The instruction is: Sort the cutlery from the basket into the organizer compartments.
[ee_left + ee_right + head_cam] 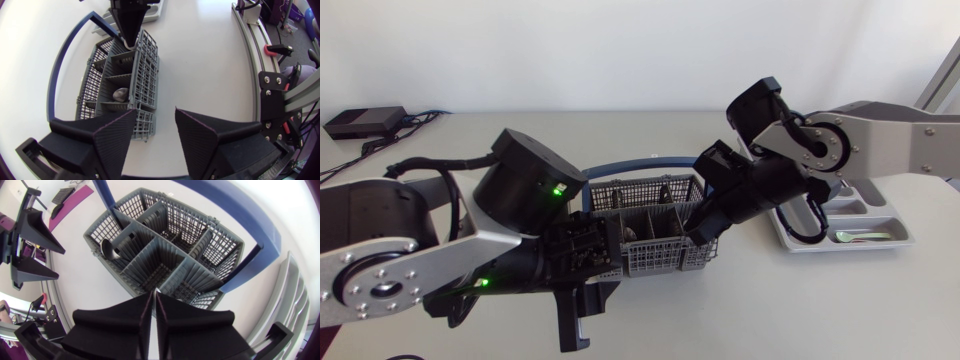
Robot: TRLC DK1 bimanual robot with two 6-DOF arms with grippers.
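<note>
The right pincer (152, 294) is held pointing down over the grey basket (165, 245) with its jaws pressed together, while the left pincer (155, 110) is held wide open, the basket with a spoon (120, 94) just ahead of it.

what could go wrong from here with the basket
The right gripper hangs shut over a basket divider, so descending may hit plastic. The spoon stands bowl up in a narrow compartment, perhaps too tight to reach. The left gripper is open, not gripping the basket, so a tug may drag it.
</note>
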